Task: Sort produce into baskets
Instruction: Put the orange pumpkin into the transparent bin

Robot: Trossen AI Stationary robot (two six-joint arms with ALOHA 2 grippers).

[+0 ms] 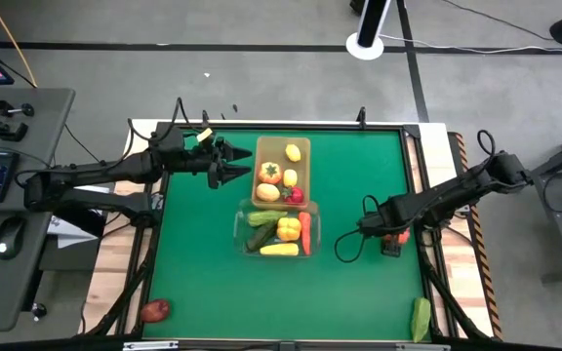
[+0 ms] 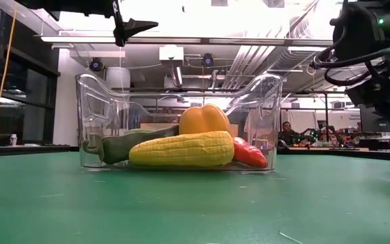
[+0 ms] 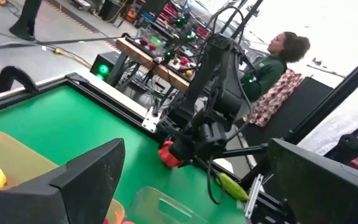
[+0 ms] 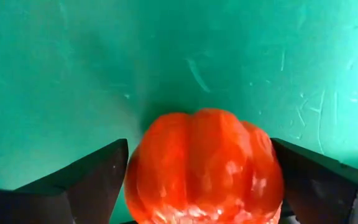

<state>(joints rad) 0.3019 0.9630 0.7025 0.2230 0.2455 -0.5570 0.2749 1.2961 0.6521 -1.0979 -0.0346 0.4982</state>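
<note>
A red ribbed tomato (image 4: pixel 204 168) lies on the green mat near the table's right edge (image 1: pixel 399 237). My right gripper (image 4: pixel 201 180) points down over it, open, one finger on each side; I cannot tell whether they touch it. The tan basket (image 1: pixel 258 161) holds lemons and other produce. In front of it, the clear basket (image 1: pixel 240 232) holds corn (image 2: pixel 181 150), a yellow pepper (image 2: pixel 204 120), cucumbers and a carrot. My left gripper (image 1: pixel 240 172) hovers level and open beside the tan basket's left side, holding nothing.
A red piece of produce (image 1: pixel 154 310) lies at the near left corner and a green one (image 1: pixel 421 319) at the near right corner. The mat's near half is bare green. A person (image 3: pixel 278 62) sits beyond the table's right side.
</note>
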